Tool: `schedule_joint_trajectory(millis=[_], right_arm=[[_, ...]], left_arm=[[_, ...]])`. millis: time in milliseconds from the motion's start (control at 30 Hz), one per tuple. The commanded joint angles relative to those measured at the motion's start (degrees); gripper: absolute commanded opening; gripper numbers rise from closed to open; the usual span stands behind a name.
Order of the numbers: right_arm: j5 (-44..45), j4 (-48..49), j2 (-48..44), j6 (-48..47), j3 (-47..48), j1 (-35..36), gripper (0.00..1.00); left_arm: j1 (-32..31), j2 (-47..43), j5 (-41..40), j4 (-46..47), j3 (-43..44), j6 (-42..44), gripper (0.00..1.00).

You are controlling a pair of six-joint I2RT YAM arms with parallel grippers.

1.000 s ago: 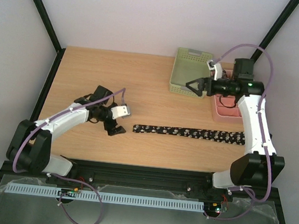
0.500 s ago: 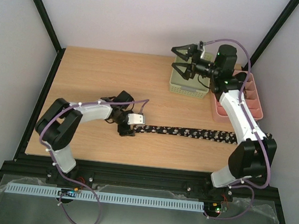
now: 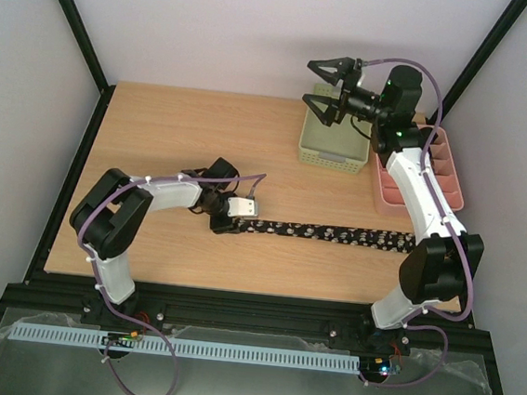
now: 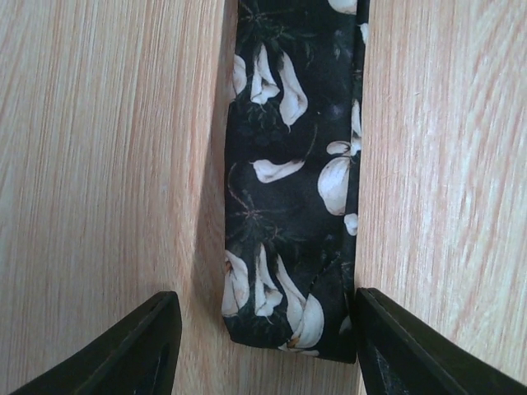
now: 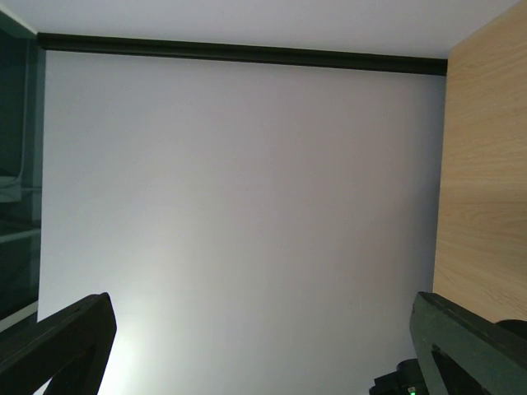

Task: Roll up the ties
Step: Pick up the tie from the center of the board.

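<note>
Left wrist view: left gripper (image 4: 268, 337) spread wide, end of black floral tie (image 4: 288, 164) lying between its fingers.
Right gripper (image 3: 322, 88): spread wide, raised, green basket (image 3: 328, 152) near it.

We see left end effector (image 4: 268, 341) spread wide, low over wooden counter (image 4: 99, 164). Black tie (image 4: 288, 206), pale floral print, lies flat. Its end sits between fingers (image 4: 144, 350), just beside one, apart from other. Rest runs straight ahead, past fingertips.
</note>
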Motion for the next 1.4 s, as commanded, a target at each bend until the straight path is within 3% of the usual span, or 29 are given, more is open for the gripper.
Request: schedule_joint_trajectory(millis=[0, 100, 300, 533, 733, 900, 1000, 1100, 1200, 1367], right_arm=[[-1.13, 1.83, 0.58, 1.7, 2.44, -0.16, 0.99], [-0.98, 1.53, 0.43, 1.42, 2.2, -0.52, 0.99], [-0.79, 0.66, 0.59, 0.72, 2.19, -0.63, 0.99], [-0.45, -0.04, 0.43, -0.73, 1.68, -0.56, 0.99], [-2.08, 2.42, 0.62, -3.54, -3.19, -0.62, 0.99], [-11.68, 1.86, 1.78, -12.05, -8.92, -2.4, 0.96], [-15.12, -14.22, 2.25, -29.4, -8.51, -4.58, 0.89], [-12.88, -37.33, 3.0, -52.4, -4.35, -6.99, 0.84], [-8.77, -54.36, 3.48, -68.34, -2.25, -9.04, 0.8], [-1.15, -70.12, 3.38, -86.4, -3.73, -11.51, 0.69]], left_arm=[[-0.3, 0.25, -0.5, -2.31, -2.5, 3.0, 0.59], [-0.32, 0.16, 0.7, -2.35, -2.46, 2.8, 0.55], [0.16, -1.3, 3.13, -5.29, -1.09, 3.28, 0.34], [2.75, -6.83, 5.1, -13.22, -0.58, 4.77, 0.26], [3.65, -7.6, 7.52, -18.37, 3.66, 2.81, 0.25], [0.51, -3.43, 10.16, -19.43, 12.44, -4.47, 0.3], [-1.08, -0.38, 10.91, -19.96, 17.26, -7.21, 0.32], [-2.17, 2.19, 11.66, -19.3, 19.65, -8.58, 0.33], [-3.74, 4.77, 12.9, -16.39, 21.35, -11.3, 0.33], [-7.3, 8.32, 13.29, -12.37, 23.8, -16.68, 0.35]])
